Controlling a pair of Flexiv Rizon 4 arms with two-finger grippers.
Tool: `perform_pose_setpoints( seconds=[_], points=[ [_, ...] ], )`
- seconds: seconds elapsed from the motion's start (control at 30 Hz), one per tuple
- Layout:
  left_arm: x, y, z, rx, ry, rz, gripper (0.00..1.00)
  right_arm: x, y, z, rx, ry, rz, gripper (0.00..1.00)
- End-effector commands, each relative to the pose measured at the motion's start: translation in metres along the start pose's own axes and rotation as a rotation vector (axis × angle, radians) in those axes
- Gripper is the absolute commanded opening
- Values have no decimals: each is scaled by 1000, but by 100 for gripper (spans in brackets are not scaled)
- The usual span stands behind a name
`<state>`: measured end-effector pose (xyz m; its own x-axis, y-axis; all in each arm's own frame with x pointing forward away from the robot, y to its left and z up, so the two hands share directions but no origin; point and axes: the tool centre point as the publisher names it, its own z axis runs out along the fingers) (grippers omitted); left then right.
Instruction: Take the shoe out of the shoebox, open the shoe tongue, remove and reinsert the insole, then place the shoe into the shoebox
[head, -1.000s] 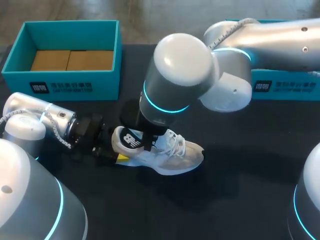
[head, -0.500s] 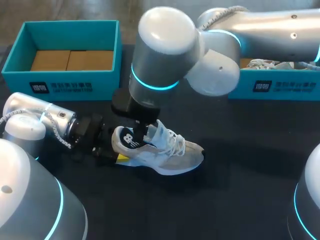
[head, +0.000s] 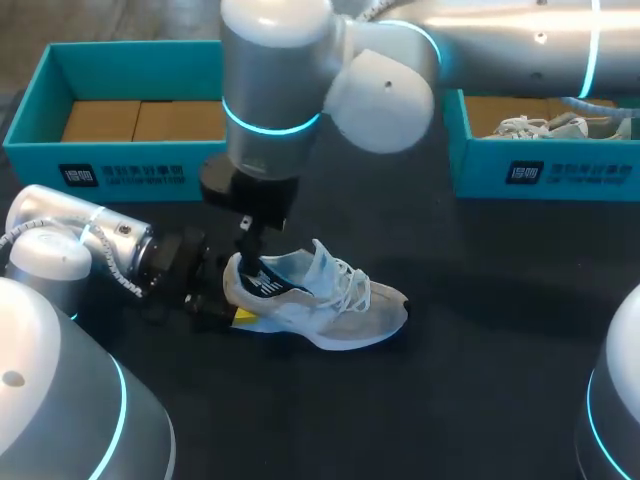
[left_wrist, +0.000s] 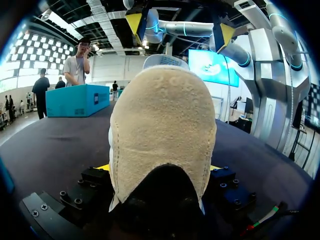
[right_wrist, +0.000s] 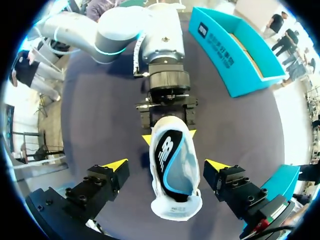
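A white and grey sneaker (head: 325, 300) lies on its sole on the dark table, toe to the right, tongue (head: 322, 262) standing up. My left gripper (head: 232, 296) is shut on its heel; in the left wrist view the tan heel (left_wrist: 162, 130) fills the space between the fingers. Seen from the right wrist, the yellow tips of the left gripper (right_wrist: 169, 136) press both sides of the heel. My right gripper (right_wrist: 167, 165) hangs open above the shoe's mouth, touching nothing. The dark insole (right_wrist: 169, 155) shows inside the shoe.
A teal shoebox (head: 130, 165) with brown card inside stands at the back left. A second teal box (head: 520, 170) at the back right holds another white shoe (head: 545, 125). The right arm's big elbow (head: 275, 80) hangs over the table's middle.
The right gripper let go of the tongue, opened wide and rose, shifting left toward the heel. The tongue now stands up. The left gripper and shoe stayed put.
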<state>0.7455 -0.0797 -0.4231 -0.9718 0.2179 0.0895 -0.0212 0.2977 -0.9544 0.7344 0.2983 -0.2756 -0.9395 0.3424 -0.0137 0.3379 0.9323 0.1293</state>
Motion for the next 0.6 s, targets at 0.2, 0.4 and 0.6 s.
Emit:
perform_pose_setpoints(
  seconds=[0.2, 0.4, 0.6],
  points=[
    [-1, 2, 1, -1, -1, 0, 0, 1, 12, 24, 55, 42, 49, 95],
    [-1, 2, 1, -1, -1, 0, 0, -2, 6, 40, 65, 59, 94, 91],
    [-1, 2, 1, -1, -1, 0, 0, -1, 1, 43, 53, 63, 120, 66]
  ],
)
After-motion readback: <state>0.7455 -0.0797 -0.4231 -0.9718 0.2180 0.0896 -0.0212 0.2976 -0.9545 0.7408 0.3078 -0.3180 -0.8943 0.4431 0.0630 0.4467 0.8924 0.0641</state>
